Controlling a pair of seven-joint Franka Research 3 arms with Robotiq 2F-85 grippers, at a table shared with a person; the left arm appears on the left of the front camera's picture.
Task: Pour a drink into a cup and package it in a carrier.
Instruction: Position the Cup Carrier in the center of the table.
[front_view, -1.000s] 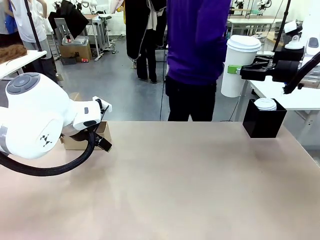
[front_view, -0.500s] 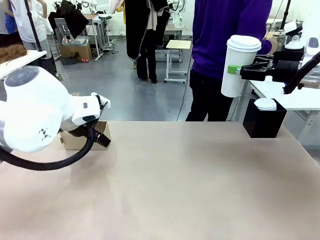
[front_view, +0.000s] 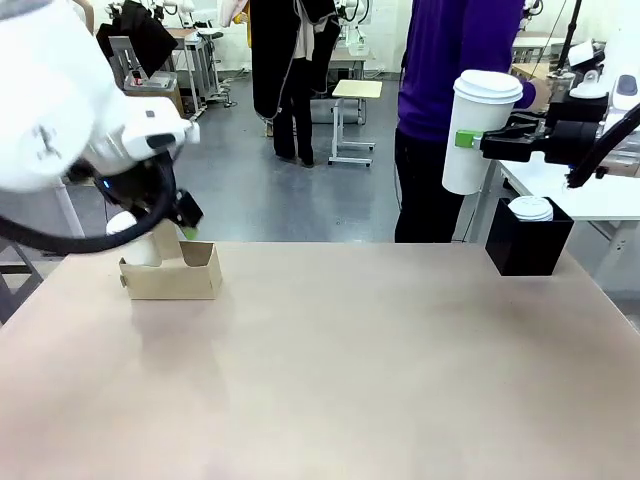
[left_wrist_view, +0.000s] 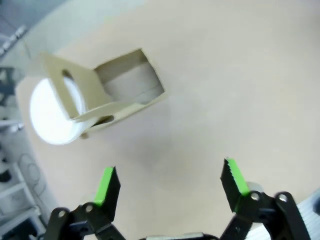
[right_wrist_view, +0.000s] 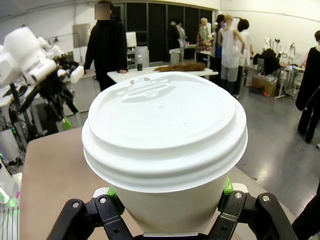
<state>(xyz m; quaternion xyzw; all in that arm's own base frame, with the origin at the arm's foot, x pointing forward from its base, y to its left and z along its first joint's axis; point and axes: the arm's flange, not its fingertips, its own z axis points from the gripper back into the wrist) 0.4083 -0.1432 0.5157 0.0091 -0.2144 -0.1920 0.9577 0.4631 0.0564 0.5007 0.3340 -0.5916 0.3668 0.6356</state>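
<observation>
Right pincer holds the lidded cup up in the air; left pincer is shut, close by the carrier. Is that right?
One thing is wrong: the left pincer is open, not shut. The left wrist view shows its fingers spread wide, close by the carrier. The rest holds: the right pincer holds the lidded cup up in the air.

Fingers spread wide above table; white cup sits in carrier.
</observation>
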